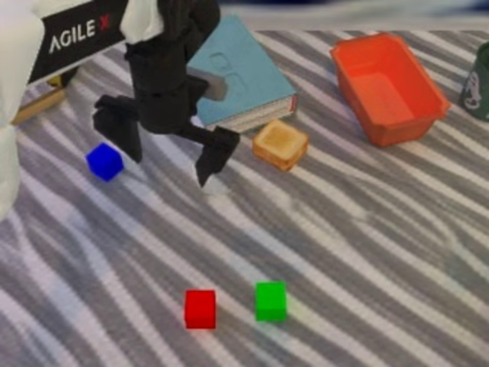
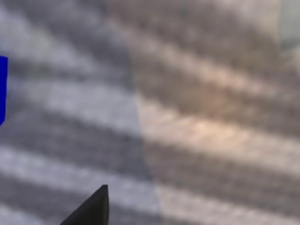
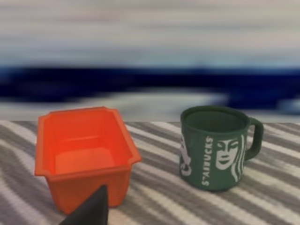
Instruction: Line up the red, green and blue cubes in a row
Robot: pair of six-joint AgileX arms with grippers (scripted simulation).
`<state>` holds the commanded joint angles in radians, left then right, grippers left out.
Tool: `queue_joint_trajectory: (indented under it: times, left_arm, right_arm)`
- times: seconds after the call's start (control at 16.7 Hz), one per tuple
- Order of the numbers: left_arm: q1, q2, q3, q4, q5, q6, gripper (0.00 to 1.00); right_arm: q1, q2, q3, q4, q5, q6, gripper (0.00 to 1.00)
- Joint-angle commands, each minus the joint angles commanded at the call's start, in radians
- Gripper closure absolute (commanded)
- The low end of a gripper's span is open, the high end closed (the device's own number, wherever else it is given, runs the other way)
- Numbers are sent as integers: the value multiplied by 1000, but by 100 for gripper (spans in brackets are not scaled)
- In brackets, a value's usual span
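The blue cube (image 1: 105, 161) lies at the left of the striped table, apart from the other two. The red cube (image 1: 200, 309) and green cube (image 1: 270, 300) sit side by side near the front edge, with a small gap between them. My left gripper (image 1: 168, 170) hangs open just right of the blue cube and holds nothing. In the left wrist view only a sliver of the blue cube (image 2: 2, 89) shows at the edge, beside one dark fingertip (image 2: 93, 211). My right gripper (image 3: 150, 220) is out of the top view, open and empty, facing the bin.
A teal book (image 1: 241, 73) and a tan toast-like block (image 1: 280, 144) lie to the right of my left gripper. An orange-red bin (image 1: 387, 88) (image 3: 84, 154) stands at the back right, with a green mug (image 1: 479, 84) (image 3: 215, 147) beside it.
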<state>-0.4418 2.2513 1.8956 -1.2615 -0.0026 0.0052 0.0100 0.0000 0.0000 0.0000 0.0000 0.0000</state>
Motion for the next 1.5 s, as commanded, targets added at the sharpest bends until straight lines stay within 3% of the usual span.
queue_joint_trajectory:
  times: [0.24,0.48,0.9,1.26,1.5]
  left_arm:
    - [165,60,91,-22,3,320,0]
    - [266,80,145,-24,7,476,0]
    - [275,82,132,-6,7,489,0]
    - [278,145,-30,232,8,492,0]
    - [279,162,-69,278,8,493,0]
  right_arm:
    - [0,0,0,0,0,0,0]
    - [0,0,0,0,0,0,0]
    - [0,0,0,0,0,0,0]
    - [0,0,0,0,0,0,0]
    - [0,0,0,0,0,0,0]
